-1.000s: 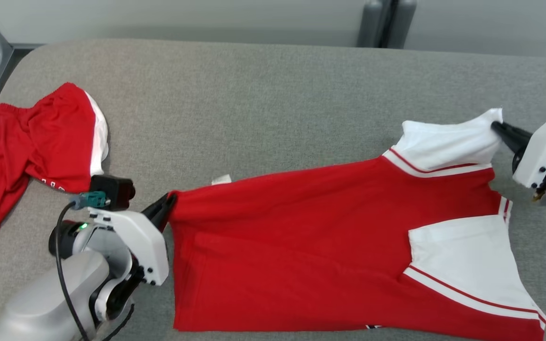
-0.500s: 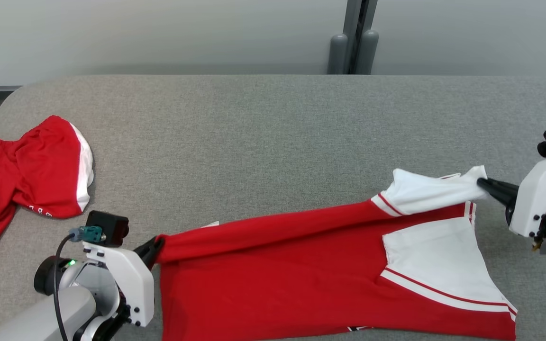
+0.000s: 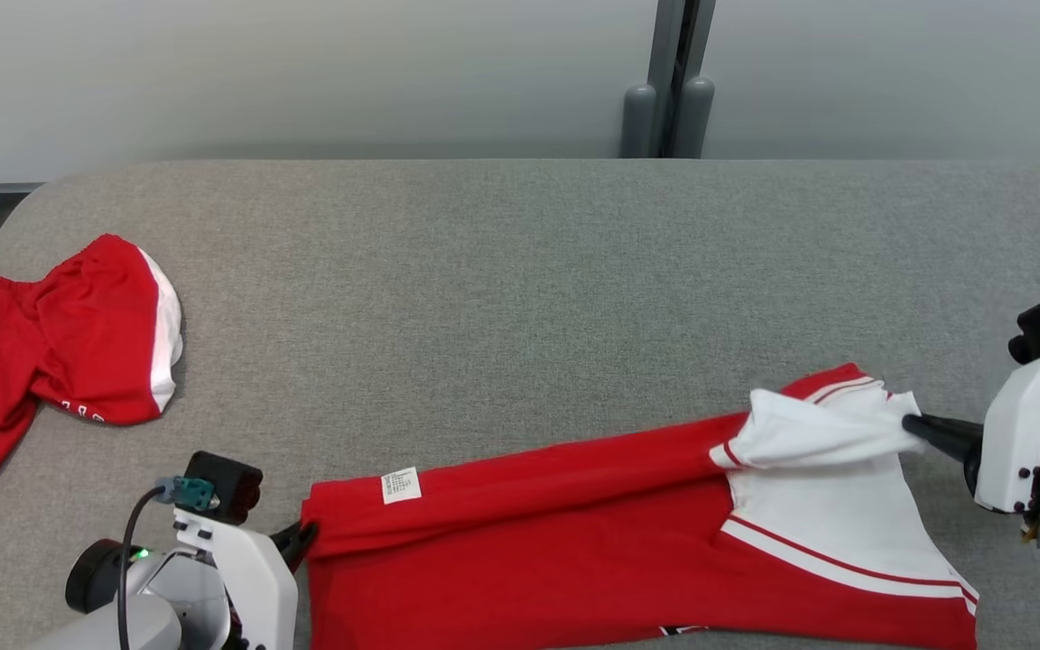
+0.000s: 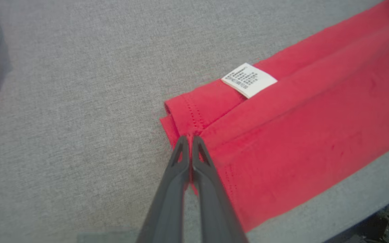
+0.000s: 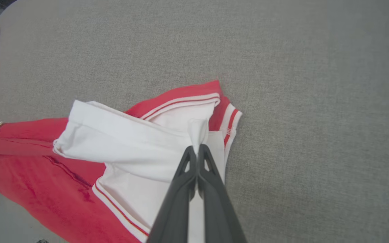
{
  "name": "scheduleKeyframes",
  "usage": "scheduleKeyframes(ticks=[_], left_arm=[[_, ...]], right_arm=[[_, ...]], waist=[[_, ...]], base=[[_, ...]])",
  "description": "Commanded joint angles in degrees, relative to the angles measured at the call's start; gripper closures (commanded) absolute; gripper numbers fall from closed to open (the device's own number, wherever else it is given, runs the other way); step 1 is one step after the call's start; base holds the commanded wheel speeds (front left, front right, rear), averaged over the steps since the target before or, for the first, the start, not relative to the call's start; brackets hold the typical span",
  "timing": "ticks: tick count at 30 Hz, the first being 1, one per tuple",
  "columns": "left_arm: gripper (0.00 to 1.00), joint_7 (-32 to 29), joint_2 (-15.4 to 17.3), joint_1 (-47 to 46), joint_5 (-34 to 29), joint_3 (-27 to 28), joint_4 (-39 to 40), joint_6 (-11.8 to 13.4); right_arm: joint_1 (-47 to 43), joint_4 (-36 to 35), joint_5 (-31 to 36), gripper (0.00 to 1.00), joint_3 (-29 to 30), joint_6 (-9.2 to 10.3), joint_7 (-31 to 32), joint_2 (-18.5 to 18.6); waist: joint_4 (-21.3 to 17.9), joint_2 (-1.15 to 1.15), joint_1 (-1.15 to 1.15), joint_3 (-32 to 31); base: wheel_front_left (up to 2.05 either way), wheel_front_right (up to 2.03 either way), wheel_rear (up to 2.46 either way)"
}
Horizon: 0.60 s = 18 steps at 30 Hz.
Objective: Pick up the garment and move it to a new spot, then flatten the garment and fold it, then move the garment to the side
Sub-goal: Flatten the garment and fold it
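On the table [image 3: 520, 271], left claw [image 3: 302, 534] and right claw [image 3: 908, 422], pinching the garment [image 3: 529, 560], have folded it further.

Across the middle and far side of the table [image 3: 520, 298] there is free room to pass. The shorts [image 3: 60, 343] lie at the far left, and the jersey [image 3: 529, 551] covers the near edge.

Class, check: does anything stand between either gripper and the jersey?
Nothing visible does. The left gripper pinches the jersey at its hem corner, the right gripper at a white sleeve. The shorts lie apart.
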State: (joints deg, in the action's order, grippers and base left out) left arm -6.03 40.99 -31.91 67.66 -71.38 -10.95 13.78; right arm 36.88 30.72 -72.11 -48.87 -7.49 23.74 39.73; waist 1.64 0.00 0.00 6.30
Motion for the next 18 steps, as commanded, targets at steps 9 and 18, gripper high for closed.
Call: scheduleKeyframes(ticks=[9, 18], left_arm=[[1.0, -1.0, 0.7, 0.1, 0.2, 0.0, 1.1, 0.4], [0.88, -2.5, 1.0, 1.2, 1.0, -0.3, 1.3, 0.2]], right_arm=[[-4.6, -3.8, -2.7, 1.0, 2.0, -0.02, 2.9, 1.8], [-8.9, -6.4, -3.2, 0.84, 4.1, -0.02, 4.3, 2.9]], waist=[[0.7, 0.0, 0.0, 0.1], [0.4, 0.0, 0.0, -0.2]], base=[[0.0, 0.0, 0.0], [0.0, 0.0, 0.0]])
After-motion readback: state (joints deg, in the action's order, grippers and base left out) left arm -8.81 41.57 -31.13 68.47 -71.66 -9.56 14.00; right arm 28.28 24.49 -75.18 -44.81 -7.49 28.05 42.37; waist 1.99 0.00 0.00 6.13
